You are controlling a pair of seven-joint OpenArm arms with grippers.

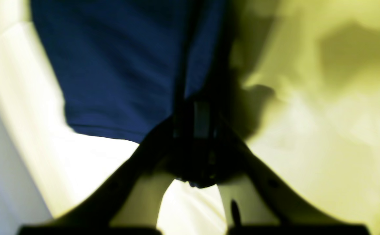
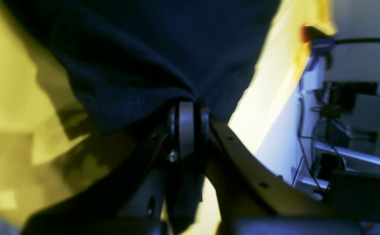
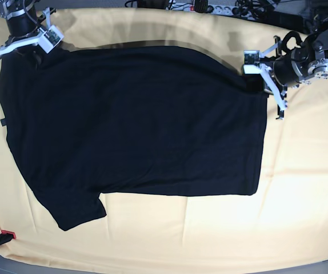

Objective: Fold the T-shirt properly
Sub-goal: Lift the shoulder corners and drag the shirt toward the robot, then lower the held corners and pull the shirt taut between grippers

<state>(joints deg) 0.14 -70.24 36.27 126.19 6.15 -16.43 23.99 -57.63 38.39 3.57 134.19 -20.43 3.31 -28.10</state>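
Note:
The black T-shirt (image 3: 135, 125) lies spread out, plain side up, with one sleeve (image 3: 78, 214) pointing to the near left. My right gripper (image 3: 26, 45) is at the shirt's far left corner. In the right wrist view it (image 2: 186, 109) is shut on a bunched edge of the dark fabric (image 2: 150, 49). My left gripper (image 3: 261, 80) is at the shirt's far right corner. In the left wrist view it (image 1: 200, 112) is shut on the fabric (image 1: 118, 65), which hangs taut from it. A shadow runs along the shirt's far edge, which looks slightly raised.
A pale yellow cloth (image 3: 301, 188) covers the table under the shirt. A red-tipped clamp (image 3: 4, 235) sits at the near left edge. Cables and plugs (image 3: 221, 8) lie along the far edge. The right wrist view shows a clamp (image 2: 317, 39) and equipment (image 2: 346, 107) beyond the table edge.

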